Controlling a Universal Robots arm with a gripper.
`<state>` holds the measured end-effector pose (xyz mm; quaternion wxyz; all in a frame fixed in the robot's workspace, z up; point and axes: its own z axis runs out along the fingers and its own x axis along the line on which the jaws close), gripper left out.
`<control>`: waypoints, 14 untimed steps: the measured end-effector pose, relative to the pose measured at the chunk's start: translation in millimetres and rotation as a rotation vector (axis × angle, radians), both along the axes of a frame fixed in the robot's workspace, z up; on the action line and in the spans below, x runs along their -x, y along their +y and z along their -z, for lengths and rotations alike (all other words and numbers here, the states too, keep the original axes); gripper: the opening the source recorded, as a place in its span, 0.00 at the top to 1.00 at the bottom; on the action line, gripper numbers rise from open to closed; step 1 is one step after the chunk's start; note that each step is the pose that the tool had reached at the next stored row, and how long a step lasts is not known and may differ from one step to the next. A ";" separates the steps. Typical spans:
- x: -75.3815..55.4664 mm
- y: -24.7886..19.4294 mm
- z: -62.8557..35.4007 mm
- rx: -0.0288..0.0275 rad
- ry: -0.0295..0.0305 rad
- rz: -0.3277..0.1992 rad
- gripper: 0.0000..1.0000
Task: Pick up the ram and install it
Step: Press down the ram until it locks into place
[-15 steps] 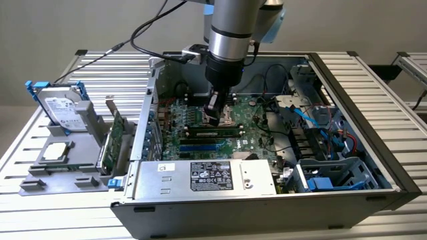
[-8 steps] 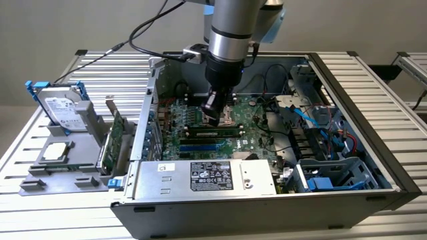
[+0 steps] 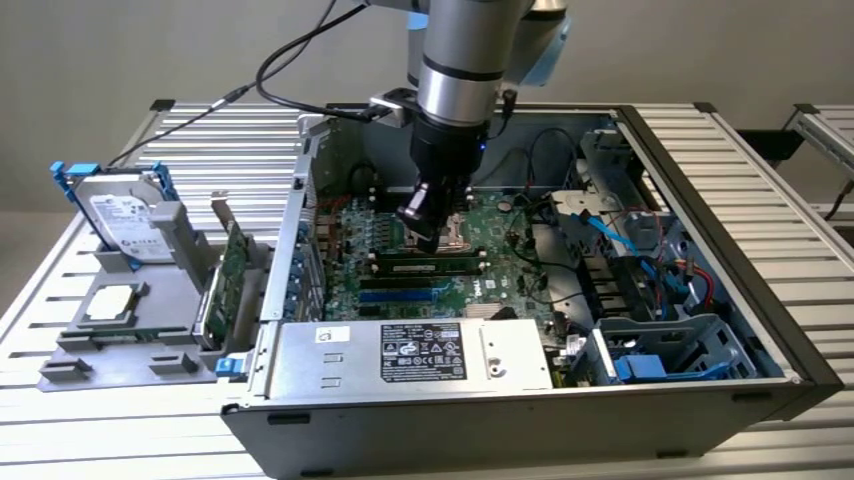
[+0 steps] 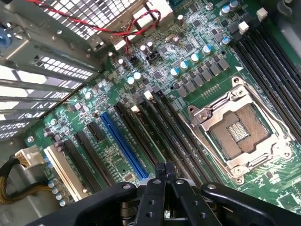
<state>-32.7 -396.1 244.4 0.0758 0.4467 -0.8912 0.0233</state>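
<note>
The ram [image 3: 427, 266] is a long thin green stick with dark chips, lying along a memory slot on the motherboard [image 3: 400, 290] inside the open computer case [image 3: 747, 300]. My gripper [image 3: 430, 236] is shut and points down just above the ram, near its middle; I cannot tell whether it touches. In the wrist view the gripper [image 4: 165, 169] has its black fingertips pressed together with nothing between them, over the row of dark memory slots [image 4: 181, 136] beside the CPU socket [image 4: 235, 129].
A silver hard drive with blue rails [image 3: 127, 215] and a green expansion card [image 3: 234, 275] stand in grey holders at the exterior view's left, outside the case. The power supply [image 3: 414, 355] lies in front of the motherboard. Blue cables and drive cages [image 3: 654, 300] crowd the case's right side.
</note>
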 end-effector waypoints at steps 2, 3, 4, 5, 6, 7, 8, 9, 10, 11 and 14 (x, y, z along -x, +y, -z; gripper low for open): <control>0.0 0.0 0.8 0.0007 -0.0036 0.027 0.89; 0.0 0.0 1.1 0.0011 -0.0052 0.040 0.89; 0.0 0.0 1.4 0.0014 -0.0068 0.053 0.89; 0.0 0.0 1.8 0.0017 -0.0086 0.067 0.89; 0.0 0.0 2.1 0.0020 -0.0101 0.080 0.89; 0.0 0.0 2.4 0.0023 -0.0119 0.094 0.89; 0.0 0.0 2.8 0.0025 -0.0136 0.108 0.89; 0.0 0.1 3.1 0.0027 -0.0152 0.121 0.89; -0.1 0.1 3.2 0.0029 -0.0164 0.134 0.89; -0.1 0.1 3.2 0.0033 -0.0172 0.148 0.89; 0.0 0.1 3.3 0.0043 -0.0196 0.187 0.89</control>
